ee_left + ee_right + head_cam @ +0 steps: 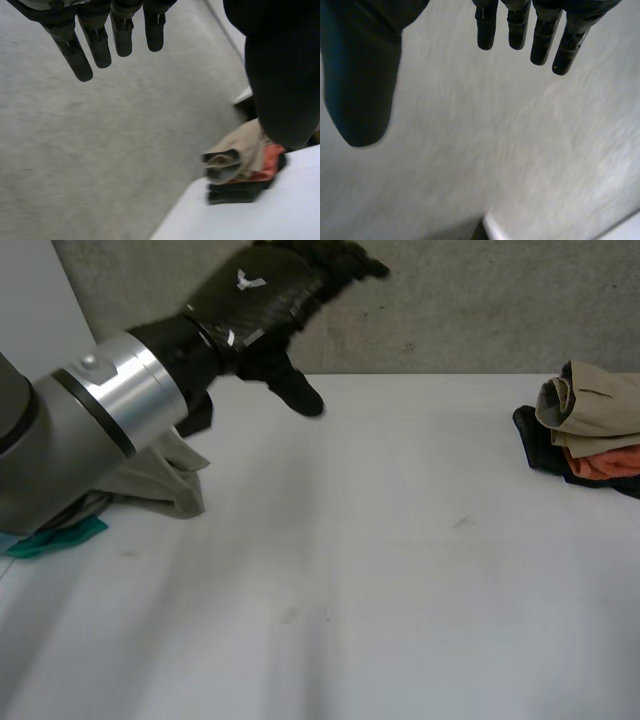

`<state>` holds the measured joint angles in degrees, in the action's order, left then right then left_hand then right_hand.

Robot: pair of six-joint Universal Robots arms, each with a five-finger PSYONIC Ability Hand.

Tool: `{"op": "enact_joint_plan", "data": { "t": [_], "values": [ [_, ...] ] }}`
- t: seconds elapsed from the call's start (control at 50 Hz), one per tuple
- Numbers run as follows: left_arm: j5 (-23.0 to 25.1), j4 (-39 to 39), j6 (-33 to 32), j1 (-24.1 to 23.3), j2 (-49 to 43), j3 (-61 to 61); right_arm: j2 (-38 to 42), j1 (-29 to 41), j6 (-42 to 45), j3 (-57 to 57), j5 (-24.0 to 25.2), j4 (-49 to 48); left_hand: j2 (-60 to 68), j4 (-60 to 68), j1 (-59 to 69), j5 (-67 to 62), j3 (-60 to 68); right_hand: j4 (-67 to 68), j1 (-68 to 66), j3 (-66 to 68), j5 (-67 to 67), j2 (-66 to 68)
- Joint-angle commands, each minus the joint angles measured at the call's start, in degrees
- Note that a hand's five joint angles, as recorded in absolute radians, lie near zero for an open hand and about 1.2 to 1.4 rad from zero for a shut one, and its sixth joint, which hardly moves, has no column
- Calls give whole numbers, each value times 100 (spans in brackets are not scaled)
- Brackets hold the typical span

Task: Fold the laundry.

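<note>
Your left hand (265, 295) hangs high above the white tabletop (380, 580), fingers straight and apart, thumb out, holding nothing. I'd judge it is lifted clear so it can pass over the cloth without snagging. Your right hand (520, 30) is also empty, with straight spread fingers and the thumb well off them. It is over the grey floor (470, 150) just off a tabletop corner, moving quickly.

The laundry is in two lots. A crumpled beige garment (165, 480) lies at the tabletop's left edge under your left arm, with a teal cloth (55, 537) just beside it; this is likely the unfolded pile. A folded stack of beige, orange and black clothes (585, 425) sits at the right edge, well apart, likely the done pile. The bare middle probably serves as folding room. The next job is likely to lower your left hand onto the beige garment.
</note>
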<state>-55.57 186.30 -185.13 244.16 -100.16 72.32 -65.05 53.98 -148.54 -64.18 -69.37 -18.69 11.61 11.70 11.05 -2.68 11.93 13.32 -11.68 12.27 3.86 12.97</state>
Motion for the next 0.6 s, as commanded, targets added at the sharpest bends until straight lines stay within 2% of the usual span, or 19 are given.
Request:
{"op": "enact_joint_plan", "data": {
  "t": [0.02,0.04,0.08,0.1,0.16,0.18,0.24,0.26,0.34,0.44,0.48,0.52,0.54,0.56,0.6],
  "values": [
    [-1394,617,-172,1000,15,-34,-1472,2130,-1429,-1356,396,-952,-140,-148,-83,246,-171,-332,168,-227,-386,-297],
    [-1482,652,-320,1359,-107,-43,-1597,2352,-1545,-1551,529,-961,-140,-148,-83,246,-171,-332,168,-227,-386,-297],
    [-1439,644,-697,1747,-423,-69,-1773,2783,-1696,-1956,801,-970,-140,-148,-83,246,-171,-332,168,-227,-386,-297],
    [-1413,644,-1004,1941,-643,-104,-1835,3211,-1774,-2393,1072,-1014,-140,-148,-83,246,-171,-332,168,-227,-386,-297],
    [-1360,618,-1708,2302,-1144,-157,-1827,3820,-1688,-2958,1338,-1032,-140,-148,-83,246,-171,-332,168,-227,-386,-297],
    [-1290,531,-2180,2512,-1468,-200,-1801,4170,-1531,-3264,1443,-1006,-140,-148,-83,246,-171,-332,168,-227,-386,-297],
    [-1062,320,-2842,2864,-2005,-253,-1695,4559,-1249,-3688,1418,-988,-123,-132,-67,230,-154,-332,168,-227,-386,-297],
    [-843,101,-3244,3074,-2320,-271,-1521,4752,-1056,-3898,1383,-979,-90,-98,-33,196,-121,-332,168,-227,-386,-297],
    [-324,-409,-4107,3339,-3050,-429,-1020,4973,-556,-4329,1181,-979,44,36,101,62,13,-332,168,-227,-386,-297],
    [-200,-490,-4488,3375,-3545,-614,-737,4982,87,-4498,768,-953,497,489,554,-391,466,-332,168,-227,-386,-297],
    [-200,-490,-4470,3375,-3633,-649,-719,4982,245,-4515,627,-935,1152,1144,1209,-1045,1121,-332,168,-227,-386,-297],
    [-200,-437,-4461,3332,-3738,-702,-710,4982,299,-4524,609,-935,2964,2955,3020,-2857,2933,-332,168,-227,-386,-297],
    [-208,-368,-4461,3279,-3765,-728,-710,4982,308,-4524,548,-944,5536,5528,5593,-5430,5505,-332,168,-227,-386,-297],
    [-208,-341,-4461,3253,-3765,-719,-710,4956,308,-4515,547,-953,6528,6520,6585,-6422,6497,-332,168,-227,-386,-297],
    [-304,-175,-4444,3069,-3678,-632,-710,4929,282,-4507,547,-953,6839,6830,6895,-6732,6807,-332,168,-227,-386,-297]
  ]
}}
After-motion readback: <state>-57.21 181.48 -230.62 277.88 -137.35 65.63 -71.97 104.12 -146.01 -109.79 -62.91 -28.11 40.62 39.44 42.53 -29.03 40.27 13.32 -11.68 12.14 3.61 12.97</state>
